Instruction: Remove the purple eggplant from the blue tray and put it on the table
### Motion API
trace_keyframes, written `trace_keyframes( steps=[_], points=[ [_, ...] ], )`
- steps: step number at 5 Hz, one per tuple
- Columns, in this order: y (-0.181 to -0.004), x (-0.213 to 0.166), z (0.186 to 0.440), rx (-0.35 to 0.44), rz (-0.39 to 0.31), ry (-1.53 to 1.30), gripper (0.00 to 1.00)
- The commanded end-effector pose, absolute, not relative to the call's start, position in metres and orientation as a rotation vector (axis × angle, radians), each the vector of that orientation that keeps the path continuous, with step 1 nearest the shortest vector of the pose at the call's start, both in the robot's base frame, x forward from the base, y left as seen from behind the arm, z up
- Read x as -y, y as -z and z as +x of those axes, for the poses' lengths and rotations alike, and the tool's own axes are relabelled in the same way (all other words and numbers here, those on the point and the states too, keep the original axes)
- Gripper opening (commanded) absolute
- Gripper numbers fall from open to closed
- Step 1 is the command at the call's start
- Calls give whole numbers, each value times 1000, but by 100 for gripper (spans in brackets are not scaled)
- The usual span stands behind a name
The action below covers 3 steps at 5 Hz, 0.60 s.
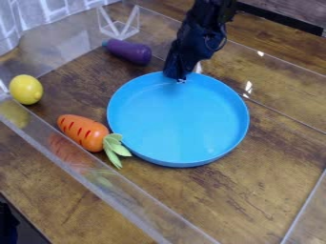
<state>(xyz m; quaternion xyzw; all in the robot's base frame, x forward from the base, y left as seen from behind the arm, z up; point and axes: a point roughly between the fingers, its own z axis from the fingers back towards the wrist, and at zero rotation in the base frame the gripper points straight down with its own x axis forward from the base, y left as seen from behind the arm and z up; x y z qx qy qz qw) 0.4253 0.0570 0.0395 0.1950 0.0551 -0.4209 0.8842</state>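
The small, glossy, dark-purple toy eggplant [128, 51] lies on its side on the dark brown wooden plank table [274, 114], outside the tray, up and to the left of its far rim and close to the clear acrylic wall [51, 48]. It is stubby and rounded, and nothing touches it. The large, round, shallow bright-blue plastic tray [178, 119] sits near the middle of the table with its bowl bare. The black robot arm reaches down steeply from the top of the view, and its gripper [176, 72] ends right at the tray's far rim, its dark fingers drawn tightly together; whether they pinch the rim itself cannot be told from this angle. The eggplant lies just left of the arm, apart from it. An orange toy carrot with green leaves [87, 133] lies just beside the tray's left edge, and a yellow toy lemon [26, 89] rests farther left.
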Motion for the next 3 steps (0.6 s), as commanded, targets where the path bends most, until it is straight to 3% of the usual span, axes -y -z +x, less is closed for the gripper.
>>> trace_keyframes(
  steps=[1,3],
  points=[
    [-63,-46,432,-59,433,894,0],
    [-61,-41,437,-63,439,916,0]
  ],
)
